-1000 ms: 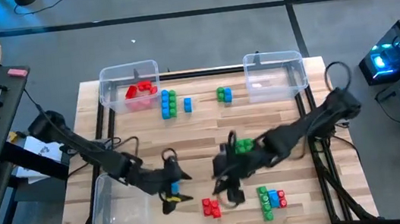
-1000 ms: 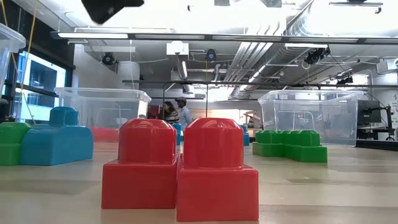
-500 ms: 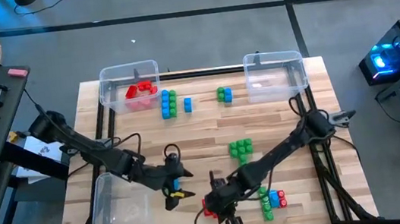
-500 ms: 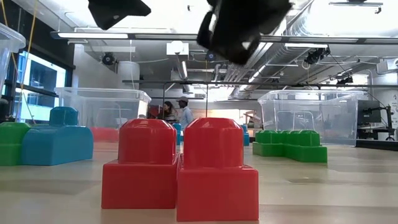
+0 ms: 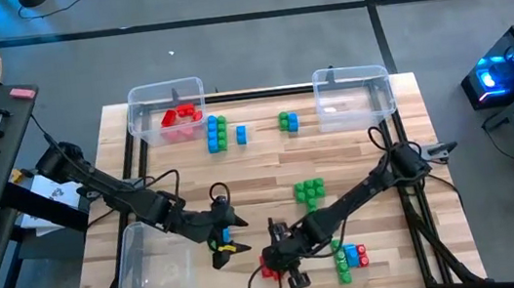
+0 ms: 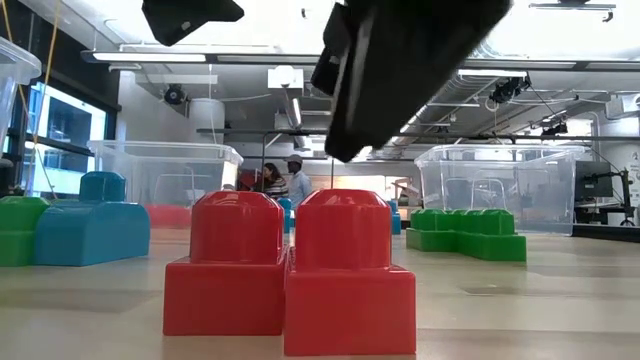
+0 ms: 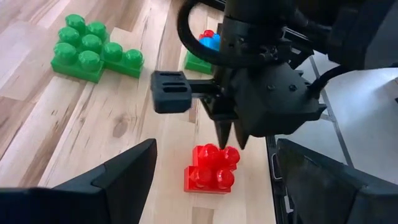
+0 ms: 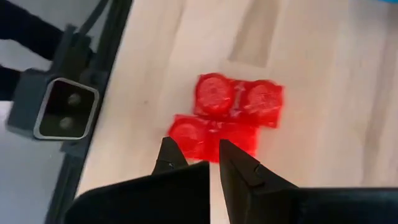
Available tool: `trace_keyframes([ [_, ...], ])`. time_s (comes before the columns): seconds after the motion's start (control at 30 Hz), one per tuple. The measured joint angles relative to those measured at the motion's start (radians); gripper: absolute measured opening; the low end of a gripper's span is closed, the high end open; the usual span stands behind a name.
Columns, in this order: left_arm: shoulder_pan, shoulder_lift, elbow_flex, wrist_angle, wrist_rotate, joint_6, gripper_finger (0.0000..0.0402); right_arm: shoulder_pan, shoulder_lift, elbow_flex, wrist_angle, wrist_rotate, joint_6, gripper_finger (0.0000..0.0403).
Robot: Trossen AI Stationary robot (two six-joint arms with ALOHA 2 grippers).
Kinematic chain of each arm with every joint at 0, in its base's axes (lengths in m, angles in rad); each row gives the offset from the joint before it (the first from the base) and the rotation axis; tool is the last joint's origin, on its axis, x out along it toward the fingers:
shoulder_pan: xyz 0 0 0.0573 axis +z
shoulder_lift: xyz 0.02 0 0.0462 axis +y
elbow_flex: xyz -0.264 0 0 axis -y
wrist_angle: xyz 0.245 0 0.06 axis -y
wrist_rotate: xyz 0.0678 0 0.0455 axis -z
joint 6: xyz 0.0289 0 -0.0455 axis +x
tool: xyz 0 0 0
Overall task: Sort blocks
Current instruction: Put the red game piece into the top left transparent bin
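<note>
A red cluster of blocks [image 5: 270, 268] [image 8: 227, 121] lies flat near the table's near edge. My right gripper [image 5: 275, 258] [image 8: 198, 149] hovers just above it, pointing down, open with a narrow gap; in the left wrist view its tips [image 7: 229, 142] hang over the cluster's far studs [image 7: 214, 154]. My left gripper [image 5: 223, 239] waits open to the left of it, facing the red cluster. A green cluster [image 5: 310, 192] lies mid-table. A mixed green, blue and red cluster [image 5: 350, 257] sits right of the red one.
Far-left bin [image 5: 141, 119] holds red blocks [image 5: 180, 114]. The other clear bins stand at far right [image 5: 355, 98] and near left [image 5: 150, 275]. Blue and green blocks [image 5: 217, 133], a blue one [image 5: 241, 134] and a green-and-blue pair [image 5: 288, 120] lie between the far bins.
My right gripper has moved away from the green cluster, toward the near edge and a little left, and has come down over the red cluster. The green cluster stays on the table mid-way. My left gripper has kept still.
</note>
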Motion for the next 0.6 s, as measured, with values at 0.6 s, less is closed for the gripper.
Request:
trace_keyframes([
  [0.6, 0.000, 0.001, 0.001, 0.002, 0.000, 0.002, 0.0314, -0.006, 0.041, 0.001, 0.045, -0.006, -0.034, 0.0000],
])
